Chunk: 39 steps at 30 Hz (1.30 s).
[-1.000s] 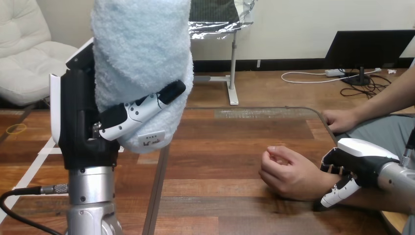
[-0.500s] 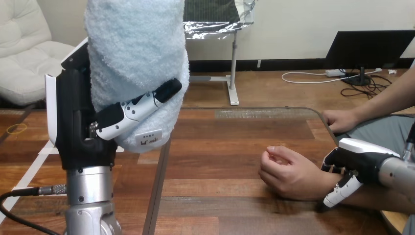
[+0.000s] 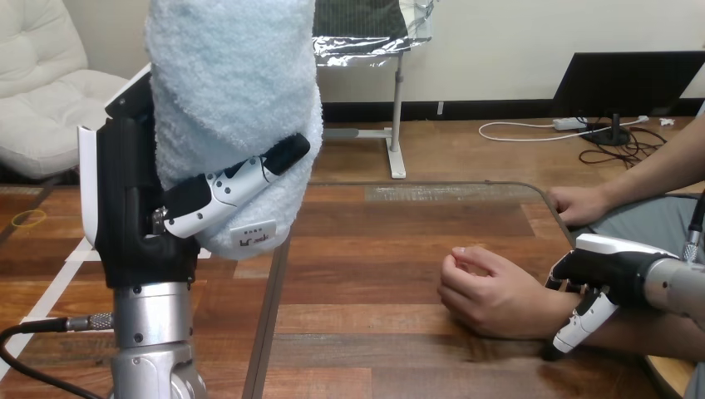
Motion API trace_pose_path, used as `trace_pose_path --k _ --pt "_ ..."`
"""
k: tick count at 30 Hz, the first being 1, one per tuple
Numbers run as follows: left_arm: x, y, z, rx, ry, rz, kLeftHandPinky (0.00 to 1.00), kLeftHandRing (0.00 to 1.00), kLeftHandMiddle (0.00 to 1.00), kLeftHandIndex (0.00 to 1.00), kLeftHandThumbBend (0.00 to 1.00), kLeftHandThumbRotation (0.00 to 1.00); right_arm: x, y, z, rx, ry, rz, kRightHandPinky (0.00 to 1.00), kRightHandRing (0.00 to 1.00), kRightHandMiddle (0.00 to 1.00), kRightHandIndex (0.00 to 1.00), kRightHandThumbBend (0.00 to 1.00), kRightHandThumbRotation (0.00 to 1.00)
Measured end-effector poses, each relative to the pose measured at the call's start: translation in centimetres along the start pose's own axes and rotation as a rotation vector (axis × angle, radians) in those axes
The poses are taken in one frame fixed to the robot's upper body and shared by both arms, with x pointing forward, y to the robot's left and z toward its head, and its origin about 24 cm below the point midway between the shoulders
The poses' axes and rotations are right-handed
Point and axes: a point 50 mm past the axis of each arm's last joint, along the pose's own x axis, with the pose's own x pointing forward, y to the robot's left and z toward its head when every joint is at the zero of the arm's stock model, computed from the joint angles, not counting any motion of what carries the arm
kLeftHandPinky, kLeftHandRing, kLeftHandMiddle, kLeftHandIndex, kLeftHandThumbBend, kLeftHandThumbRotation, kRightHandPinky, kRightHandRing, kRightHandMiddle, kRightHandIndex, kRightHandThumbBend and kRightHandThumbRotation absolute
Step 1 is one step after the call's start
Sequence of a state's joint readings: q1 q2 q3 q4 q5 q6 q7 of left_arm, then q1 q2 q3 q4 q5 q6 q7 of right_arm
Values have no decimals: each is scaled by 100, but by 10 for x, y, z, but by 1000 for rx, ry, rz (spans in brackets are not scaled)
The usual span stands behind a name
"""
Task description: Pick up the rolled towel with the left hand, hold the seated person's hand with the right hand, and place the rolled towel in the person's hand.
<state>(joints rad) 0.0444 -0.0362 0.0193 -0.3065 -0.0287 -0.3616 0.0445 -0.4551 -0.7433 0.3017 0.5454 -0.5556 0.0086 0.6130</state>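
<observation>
Where left hand (image 3: 137, 224) grips, rolled towel (image 3: 233, 91) stands — upright.

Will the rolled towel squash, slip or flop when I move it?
Probably soft: the fingers of the left hand dent the rolled towel. Its fluffy pile likely grips well. It stands tall above the hand, so may lean if swung.

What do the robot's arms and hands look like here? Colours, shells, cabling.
Left hand: black body, white shell along its back edge, thumb white with black segments and tip. Left forearm: silver cylinder; a black cable enters through a knurled metal plug. Right hand: black, white back shell, white-and-black thumb. Right forearm: silver.
</observation>
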Motion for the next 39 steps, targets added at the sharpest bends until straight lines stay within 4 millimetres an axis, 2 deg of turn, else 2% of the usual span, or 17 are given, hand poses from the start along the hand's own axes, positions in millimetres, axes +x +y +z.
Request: trace_pose_path --k 5,12,21,28,34,39 --pt "0 0 0 0 0 1 17 23 31 37 53 0 0 0 0 -3 9 2 41 56 62 62 96 8" --pt "0 0 0 0 0 0 17 23 31 37 53 0 0 -1 2 -21 12 0 44 58 63 57 94 1" --pt "0 0 0 0 1 1 17 23 31 37 54 0 0 -1 3 -26 14 0 53 66 67 49 92 0" --pt "0 0 0 0 1 0 17 23 31 37 54 0 0 -1 4 -29 9 -2 57 69 68 45 91 0" --pt "0 0 -1 -1 2 1 17 23 31 37 55 0 0 0 4 -31 6 -6 58 69 68 45 91 0" --pt "0 0 -1 -1 3 1 17 23 31 37 55 0 0 -1 4 -30 5 -12 52 64 65 44 92 0"
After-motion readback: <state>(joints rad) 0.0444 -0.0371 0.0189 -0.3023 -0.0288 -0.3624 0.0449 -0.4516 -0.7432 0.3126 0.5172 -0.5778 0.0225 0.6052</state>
